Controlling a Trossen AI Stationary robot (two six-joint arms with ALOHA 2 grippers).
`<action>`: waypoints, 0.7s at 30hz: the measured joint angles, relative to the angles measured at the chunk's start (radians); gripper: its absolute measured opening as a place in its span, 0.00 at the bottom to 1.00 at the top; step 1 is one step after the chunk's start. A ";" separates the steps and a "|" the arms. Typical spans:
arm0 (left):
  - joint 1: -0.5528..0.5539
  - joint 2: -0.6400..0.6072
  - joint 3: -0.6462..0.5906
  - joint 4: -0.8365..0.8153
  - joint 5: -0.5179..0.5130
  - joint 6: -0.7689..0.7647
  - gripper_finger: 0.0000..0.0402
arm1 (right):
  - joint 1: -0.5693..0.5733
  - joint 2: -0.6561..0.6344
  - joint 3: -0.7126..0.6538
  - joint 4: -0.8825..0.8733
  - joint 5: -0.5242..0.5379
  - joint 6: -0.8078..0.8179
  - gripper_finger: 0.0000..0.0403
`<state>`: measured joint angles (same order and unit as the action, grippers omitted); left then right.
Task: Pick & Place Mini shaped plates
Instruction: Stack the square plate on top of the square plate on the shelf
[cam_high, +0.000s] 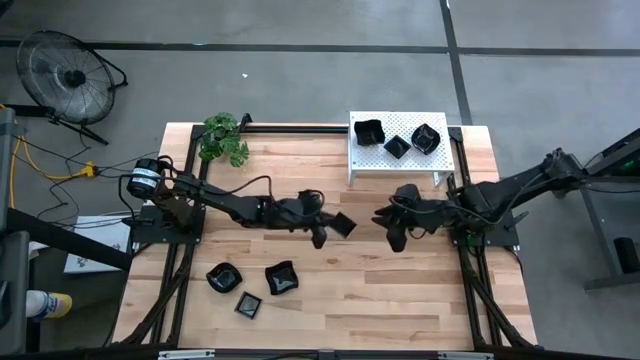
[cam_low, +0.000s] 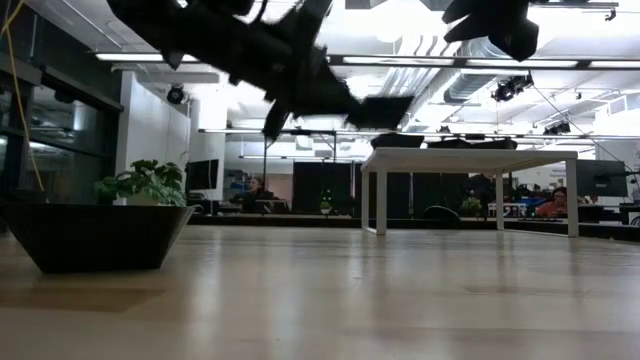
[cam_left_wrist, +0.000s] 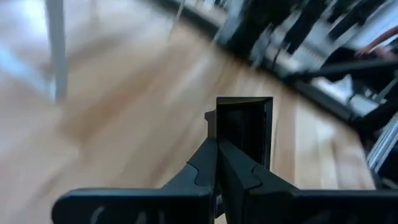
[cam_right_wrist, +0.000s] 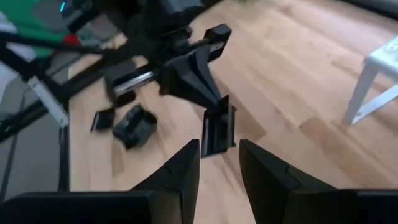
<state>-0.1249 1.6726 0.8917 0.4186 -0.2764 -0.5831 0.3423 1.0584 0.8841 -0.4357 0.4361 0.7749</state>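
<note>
3 plates sit loose on the counter (cam_high: 400, 300) front-left: round one (cam_high: 223, 277), wavy one (cam_high: 281, 278), small square one (cam_high: 248, 305). My left tool (cam_high: 333, 228) is above mid-counter, fingers (cam_left_wrist: 214, 165) pressed together on the rim of a square plate (cam_high: 342, 224), held edge-on. It looks light, rigid and glossy, so probably slippery; a rim pinch near a corner seems the only hold, and I'd treat it as chippable. Right tool (cam_high: 393, 238) faces it just across, spread and empty, lined up on that plate (cam_right_wrist: 217, 132). 3 more plates (cam_high: 397, 146) already sit on the white rack (cam_high: 362, 160).
</note>
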 joint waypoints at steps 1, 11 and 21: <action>0.000 0.000 0.000 0.043 -0.011 0.037 0.00 | 0.004 0.000 0.000 0.005 0.023 0.004 0.27; 0.000 0.000 0.143 0.132 -0.132 0.486 0.00 | 0.057 0.000 0.000 0.118 0.252 -0.092 0.27; 0.000 0.000 0.304 0.132 -0.340 0.816 0.00 | 0.137 -0.003 0.000 0.147 0.614 -0.160 0.27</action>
<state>-0.1246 1.6722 1.1959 0.5507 -0.6162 0.2325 0.4791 1.0550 0.8841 -0.2887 1.0500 0.6146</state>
